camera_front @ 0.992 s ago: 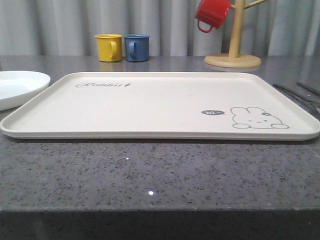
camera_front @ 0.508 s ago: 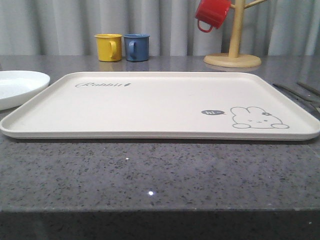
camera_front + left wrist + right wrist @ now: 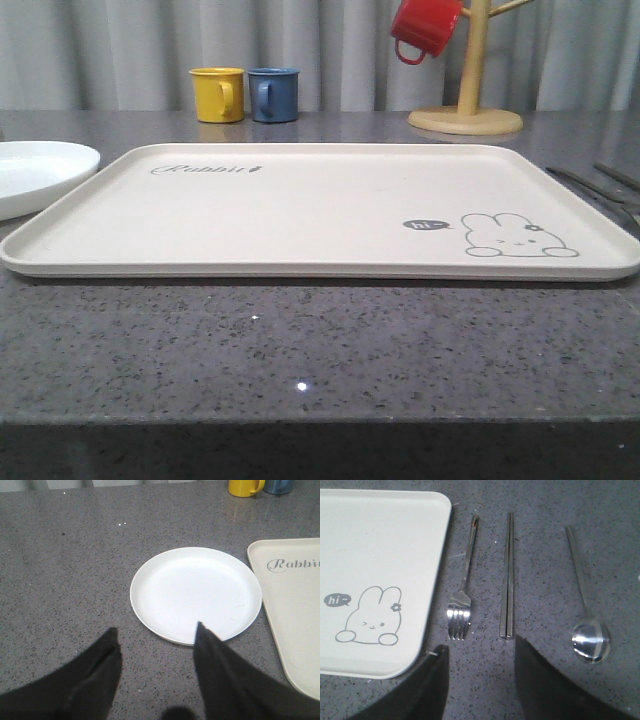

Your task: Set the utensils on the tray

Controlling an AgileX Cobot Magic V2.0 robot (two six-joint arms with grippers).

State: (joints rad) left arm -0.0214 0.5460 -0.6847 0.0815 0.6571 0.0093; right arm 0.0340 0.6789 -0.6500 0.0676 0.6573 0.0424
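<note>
A: How is the right pincer (image 3: 477,680) set, and what is nearest to it?

B: It is seen spread wide at the bottom of the right wrist view, with nothing held. Just beyond the gap between its fingers, the fork (image 3: 462,587) and the chopsticks (image 3: 507,577) are laid on the grey counter (image 3: 545,540), tines and tips toward the pincer.

A: And the long axes?

B: All three utensils are laid parallel, running from lower frame to upper frame, straight away from the pincer. The fork is placed just beside the tray (image 3: 380,545), the chopsticks in the middle, and the spoon (image 3: 585,610) at the right, bowl nearest.

A: Is the tray loaded?

B: Nothing is seen on it in the front view; the task is judged not yet begun.

A: And the left pincer (image 3: 155,650)?

B: It is likewise held open and empty, over a white plate (image 3: 195,592) at the left side of the tray. The right arm is judged nearer, and the fingers would likely be closed across a handle.
</note>
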